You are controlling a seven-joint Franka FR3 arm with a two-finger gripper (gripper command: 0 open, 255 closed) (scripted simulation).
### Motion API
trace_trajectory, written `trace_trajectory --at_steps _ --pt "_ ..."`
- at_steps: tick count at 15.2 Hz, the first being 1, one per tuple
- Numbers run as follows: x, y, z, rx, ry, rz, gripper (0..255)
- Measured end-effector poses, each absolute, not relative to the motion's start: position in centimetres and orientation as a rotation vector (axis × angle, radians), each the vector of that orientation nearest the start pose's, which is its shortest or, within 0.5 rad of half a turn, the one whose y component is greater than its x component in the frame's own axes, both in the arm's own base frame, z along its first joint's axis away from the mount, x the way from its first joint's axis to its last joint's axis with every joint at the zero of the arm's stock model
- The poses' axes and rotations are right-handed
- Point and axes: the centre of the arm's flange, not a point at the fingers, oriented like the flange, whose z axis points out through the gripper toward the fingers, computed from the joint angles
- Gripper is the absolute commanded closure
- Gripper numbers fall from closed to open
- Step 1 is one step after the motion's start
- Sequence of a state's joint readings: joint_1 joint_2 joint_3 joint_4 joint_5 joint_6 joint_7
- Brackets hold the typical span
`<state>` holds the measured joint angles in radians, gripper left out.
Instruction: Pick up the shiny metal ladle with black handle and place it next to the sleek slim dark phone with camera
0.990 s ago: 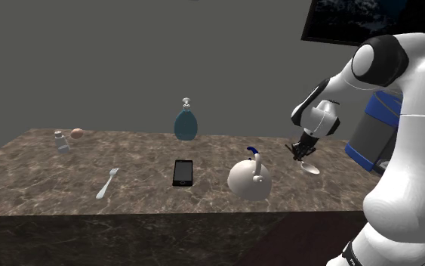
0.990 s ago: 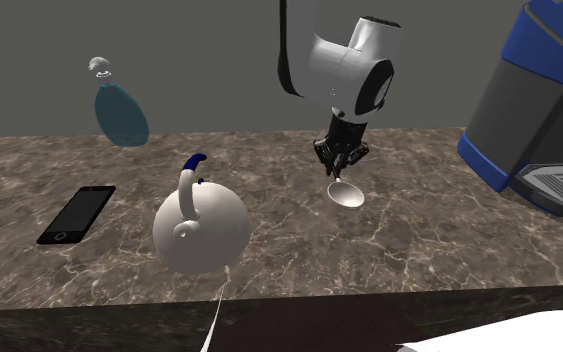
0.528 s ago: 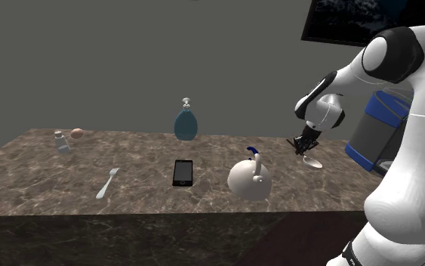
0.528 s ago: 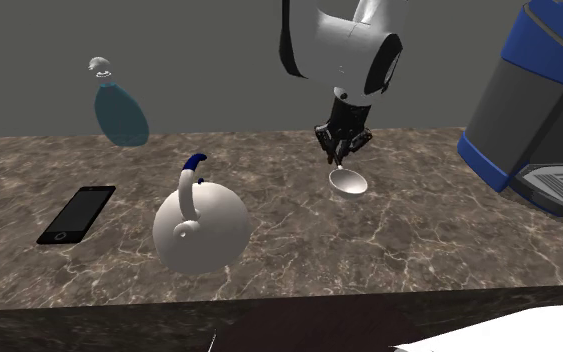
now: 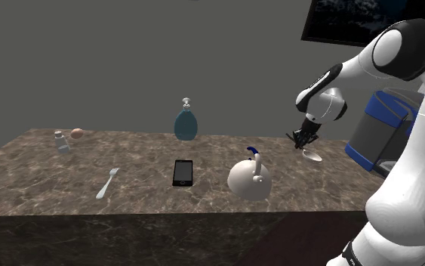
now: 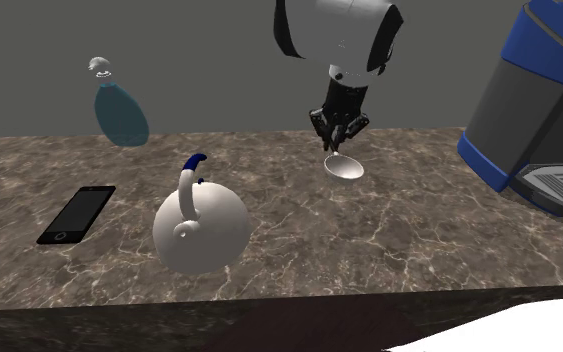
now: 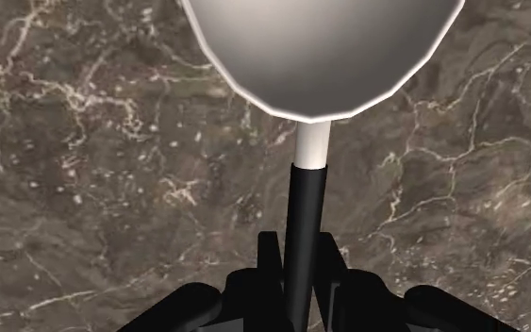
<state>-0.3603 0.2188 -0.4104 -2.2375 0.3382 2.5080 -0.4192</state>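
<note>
Marbled counter (image 5: 37, 189) lies below my gripper (image 6: 335, 142), which is clamped on the ladle (image 6: 343, 167) handle, bowl hanging clear. Phone (image 6: 76, 214) sits toward nine o'clock, past the kettle (image 6: 200, 228); I judge a low carry could clip that kettle.

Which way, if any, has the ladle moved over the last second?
Yes. The ladle, clasped in the hand, has risen, judged against the white kettle.

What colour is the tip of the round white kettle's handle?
Blue handle tip; clearest in the second exterior view.
</note>
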Motion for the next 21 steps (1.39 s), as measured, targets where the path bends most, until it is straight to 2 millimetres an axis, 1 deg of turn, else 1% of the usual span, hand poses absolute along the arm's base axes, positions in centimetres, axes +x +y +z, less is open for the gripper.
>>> trace_trajectory --at_steps 1,2,4,5,6,7,8,9,10,11,13,14,15,17,18,21 --pt "40.2 -37.8 28.5 -2.937 0.916 -0.208 255" --pt "41.2 -36.8 28.8 -2.938 0.914 -0.207 255" --pt "43.2 -34.9 28.7 -2.938 0.914 -0.207 255" --pt "44.2 -34.4 28.8 -2.937 0.915 -0.207 255" --pt "45.3 -33.3 28.9 -2.938 0.914 -0.207 255" --pt "46.4 -32.8 28.9 -2.938 0.914 -0.207 255" --pt "47.0 -31.9 28.9 -2.938 0.915 -0.207 255" --pt "48.1 -31.1 29.0 -2.938 0.915 -0.207 255" --pt "49.3 -29.9 29.2 -2.938 0.914 -0.207 255" --pt "50.4 -29.2 28.8 -2.938 0.914 -0.208 255" --pt "52.4 -27.8 29.0 -2.937 0.915 -0.207 255" --pt "53.5 -26.7 29.1 -2.938 0.914 -0.207 255" --pt "54.3 -25.8 28.7 -2.938 0.915 -0.207 255" --pt "56.2 -24.2 28.8 -2.938 0.915 -0.206 255" --pt "57.4 -23.5 28.5 -2.937 0.915 -0.207 255" --pt "60.5 -20.9 28.7 -2.937 0.916 -0.207 255"
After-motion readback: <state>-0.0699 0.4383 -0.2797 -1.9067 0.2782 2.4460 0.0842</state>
